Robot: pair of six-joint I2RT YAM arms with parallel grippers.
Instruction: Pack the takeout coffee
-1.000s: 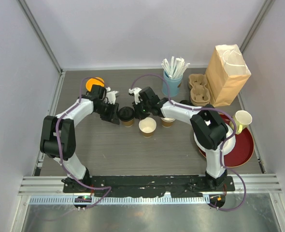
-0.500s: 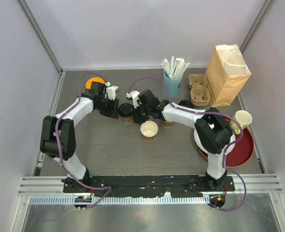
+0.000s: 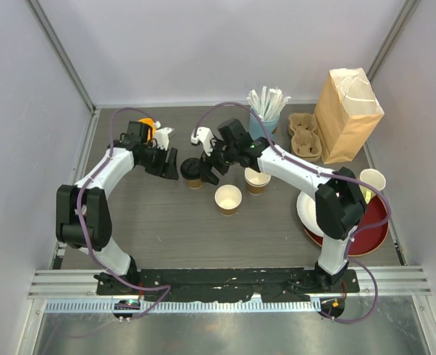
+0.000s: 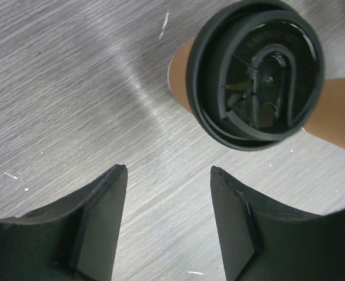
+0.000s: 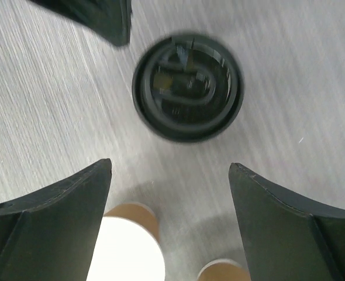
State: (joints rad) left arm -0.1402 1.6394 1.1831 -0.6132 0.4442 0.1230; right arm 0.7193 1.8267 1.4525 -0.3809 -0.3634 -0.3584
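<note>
A kraft-brown takeout coffee cup with a black lid (image 3: 194,171) stands on the grey table between my two grippers. The left gripper (image 3: 169,163) is just left of it, open and empty; in the left wrist view the lidded cup (image 4: 254,73) sits beyond the left gripper (image 4: 168,172). The right gripper (image 3: 209,164) hovers over the cup's right side, open wide with nothing held; below the right gripper (image 5: 169,167) shows the lid (image 5: 187,88). Two open brown cups (image 3: 227,198) (image 3: 257,180) stand nearby, white inside, with no lids.
A light-blue cup of straws (image 3: 264,118), a cardboard cup carrier (image 3: 303,137) and a brown paper bag (image 3: 347,111) stand at the back right. A red tray (image 3: 377,225) with a white plate (image 3: 310,214) and a pale yellow cup (image 3: 371,180) is at the right. An orange object (image 3: 147,124) lies behind the left arm.
The right gripper has opened wide and lifted off the lidded cup. The left gripper has opened further and risen a little. The lidded cup stays standing.
</note>
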